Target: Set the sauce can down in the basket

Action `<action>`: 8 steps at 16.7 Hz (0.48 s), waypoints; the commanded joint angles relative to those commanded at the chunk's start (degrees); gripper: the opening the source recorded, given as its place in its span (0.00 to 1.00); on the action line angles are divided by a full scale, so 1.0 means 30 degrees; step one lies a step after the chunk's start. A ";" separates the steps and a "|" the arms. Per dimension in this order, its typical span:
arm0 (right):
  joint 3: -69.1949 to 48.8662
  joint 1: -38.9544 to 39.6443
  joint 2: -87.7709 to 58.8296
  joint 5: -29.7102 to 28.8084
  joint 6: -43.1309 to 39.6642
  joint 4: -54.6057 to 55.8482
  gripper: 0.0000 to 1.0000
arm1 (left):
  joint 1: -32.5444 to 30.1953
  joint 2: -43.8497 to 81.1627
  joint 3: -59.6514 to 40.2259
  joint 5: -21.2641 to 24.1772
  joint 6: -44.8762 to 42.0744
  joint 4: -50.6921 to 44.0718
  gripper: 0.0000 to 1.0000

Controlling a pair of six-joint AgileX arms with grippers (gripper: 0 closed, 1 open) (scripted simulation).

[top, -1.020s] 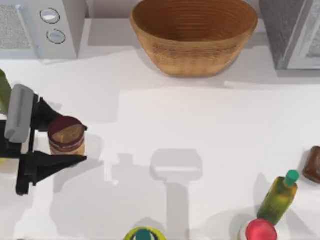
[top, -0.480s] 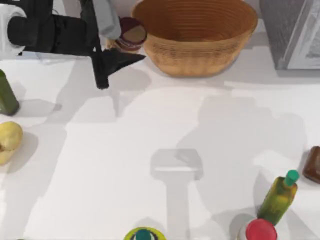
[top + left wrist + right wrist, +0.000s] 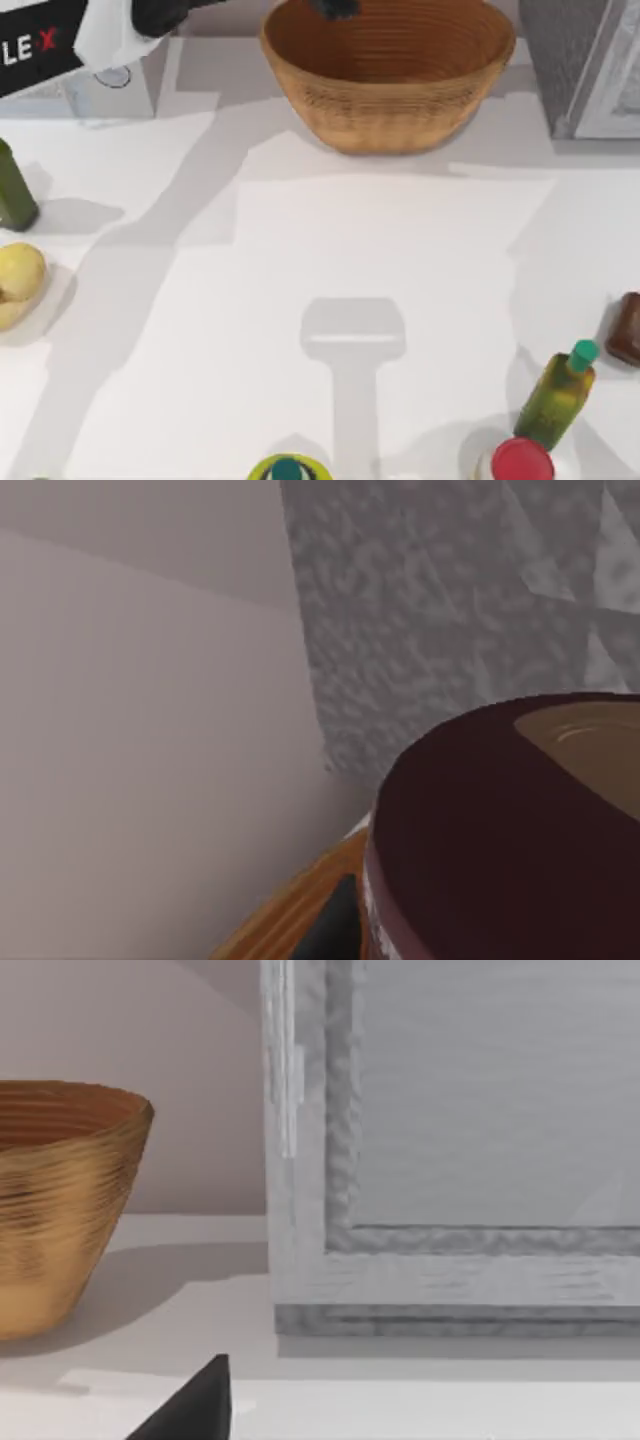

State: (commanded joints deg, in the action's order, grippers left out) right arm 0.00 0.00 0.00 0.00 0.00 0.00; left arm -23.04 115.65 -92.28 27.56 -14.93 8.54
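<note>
Risk: sauce can released from height, tipping or bouncing on ribbed inside of basket; cause would be letting go before lowering. Second risk: can clipping far rim if arm drops off-centre.

Left gripper over far part of basket, at top edge of top view. Left wrist view: can close under camera, basket rim just beneath; judged held in jaws, opening cannot tell.

Right gripper parked low over tabletop, right of basket; jaw state cannot tell.
</note>
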 joint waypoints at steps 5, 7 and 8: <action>0.0000 0.0000 0.0000 0.0000 0.0000 0.0000 1.00 | -0.0554 0.1404 -0.1175 -0.1716 0.3114 0.1334 0.00; 0.0000 0.0000 0.0000 0.0000 0.0000 0.0000 1.00 | -0.0565 0.1439 -0.1192 -0.1748 0.3165 0.1356 0.00; 0.0000 0.0000 0.0000 0.0000 0.0000 0.0000 1.00 | -0.0565 0.1439 -0.1192 -0.1748 0.3165 0.1356 0.00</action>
State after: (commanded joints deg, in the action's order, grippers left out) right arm 0.00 0.00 0.00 0.00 0.00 0.00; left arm -24.73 119.97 -95.86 22.31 -5.44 12.61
